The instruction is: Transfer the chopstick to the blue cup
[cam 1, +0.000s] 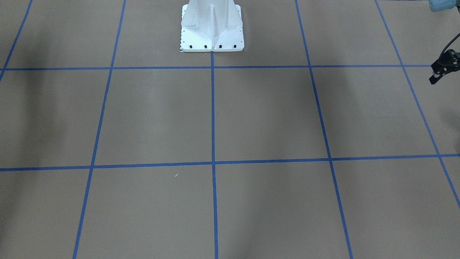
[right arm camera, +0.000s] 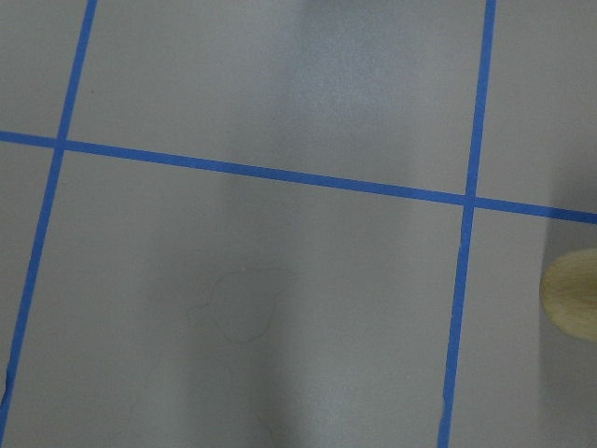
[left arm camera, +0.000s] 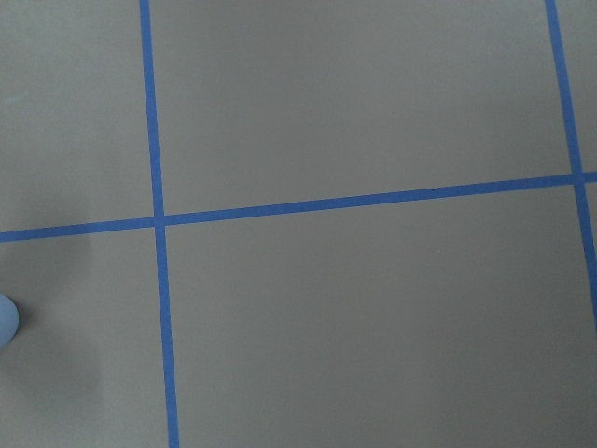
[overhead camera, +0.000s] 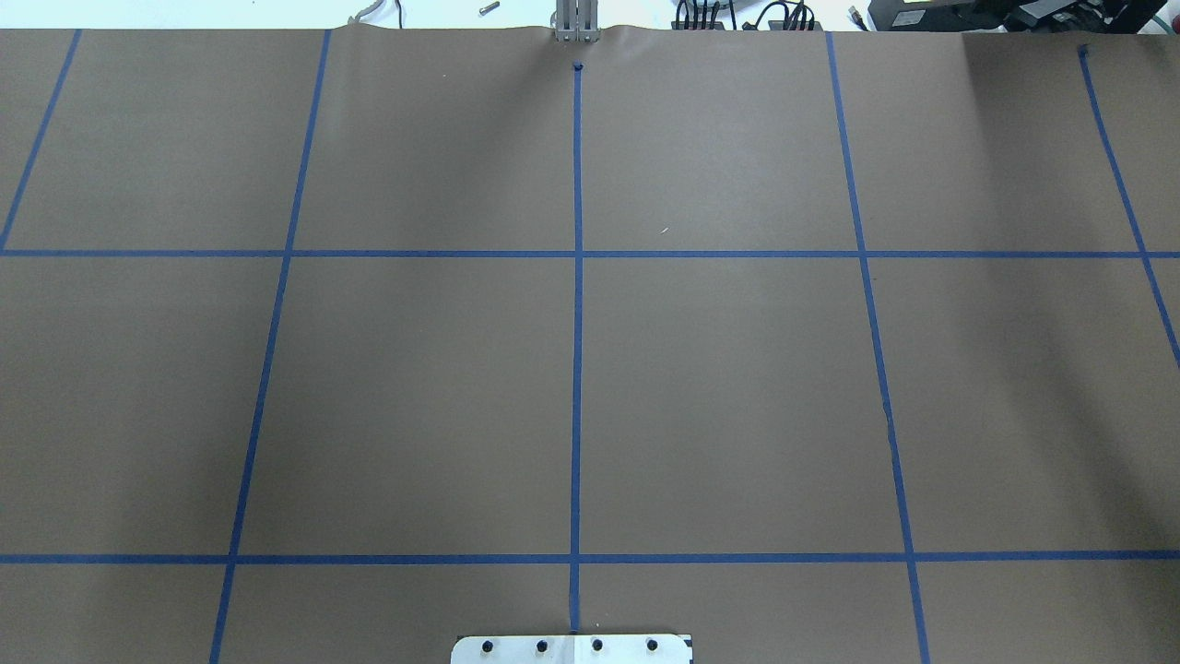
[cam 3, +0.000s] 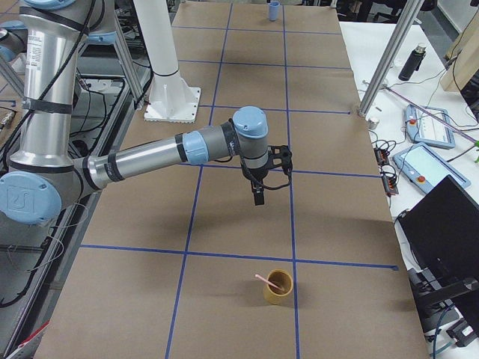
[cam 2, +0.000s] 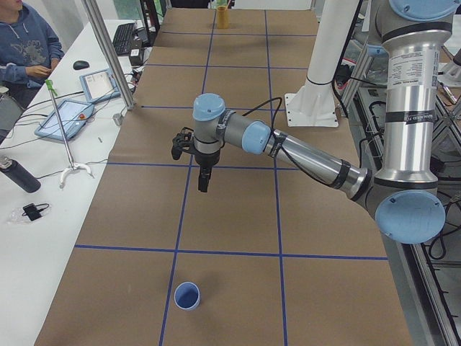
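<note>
The blue cup (cam 2: 187, 295) stands upright and empty at the table's end near my left arm; its rim edge shows in the left wrist view (left arm camera: 4, 322), and it is small and far in the exterior right view (cam 3: 274, 10). A salmon-pink chopstick (cam 3: 263, 280) leans in a tan cup (cam 3: 278, 287) at the opposite end, near my right arm; the tan cup's edge shows in the right wrist view (right arm camera: 571, 291). My left gripper (cam 2: 204, 186) hangs above the table, well away from the blue cup, partly in the front view (cam 1: 433, 80). My right gripper (cam 3: 258, 200) hangs above the table short of the tan cup. I cannot tell whether either gripper is open or shut.
The white robot base (cam 1: 212, 27) is bolted at the table's middle edge. Blue tape lines (overhead camera: 577, 323) mark a grid on brown paper. A side bench holds tablets (cam 2: 65, 119) and a bottle (cam 2: 18, 175); a seated person (cam 2: 25, 43) is beside it. Metal poles (cam 2: 108, 54) stand at the table's edge.
</note>
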Tool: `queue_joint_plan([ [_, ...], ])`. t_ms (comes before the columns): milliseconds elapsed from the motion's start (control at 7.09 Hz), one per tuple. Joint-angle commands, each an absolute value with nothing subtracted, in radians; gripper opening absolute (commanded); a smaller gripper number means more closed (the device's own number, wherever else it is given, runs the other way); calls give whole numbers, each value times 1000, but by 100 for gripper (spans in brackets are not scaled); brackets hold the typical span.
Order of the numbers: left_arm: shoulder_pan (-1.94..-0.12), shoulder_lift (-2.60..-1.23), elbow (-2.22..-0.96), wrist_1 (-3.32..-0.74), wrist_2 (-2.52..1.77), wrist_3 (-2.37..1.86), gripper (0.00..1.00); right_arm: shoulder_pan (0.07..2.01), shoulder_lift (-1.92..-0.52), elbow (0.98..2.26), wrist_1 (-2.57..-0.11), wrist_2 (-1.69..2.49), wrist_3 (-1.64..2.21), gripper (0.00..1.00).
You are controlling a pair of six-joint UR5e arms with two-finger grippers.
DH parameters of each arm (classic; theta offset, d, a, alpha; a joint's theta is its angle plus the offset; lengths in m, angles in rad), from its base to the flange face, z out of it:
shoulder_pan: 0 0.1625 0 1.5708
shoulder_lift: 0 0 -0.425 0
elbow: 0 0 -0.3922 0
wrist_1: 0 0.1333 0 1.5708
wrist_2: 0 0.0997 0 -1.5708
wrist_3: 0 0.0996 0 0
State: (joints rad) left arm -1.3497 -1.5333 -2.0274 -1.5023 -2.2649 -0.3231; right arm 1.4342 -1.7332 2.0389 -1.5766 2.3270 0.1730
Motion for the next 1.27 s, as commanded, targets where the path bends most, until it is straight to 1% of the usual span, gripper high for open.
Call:
queue_joint_plan([
  [0, -1344, -1542, -2026, -1505, -2272, -321, 98, 1434, -1732, 2031, -1575, 2327, 175, 100],
  [846, -1344, -1534, -2017, -1505, -2278, -316, 98, 1433, -1732, 2017, -1568, 2330, 184, 100],
  [1128, -1344, -1529, -1981, -1509, -2278, -301, 98, 1433, -1733, 2017, -1566, 2333, 192, 100],
])
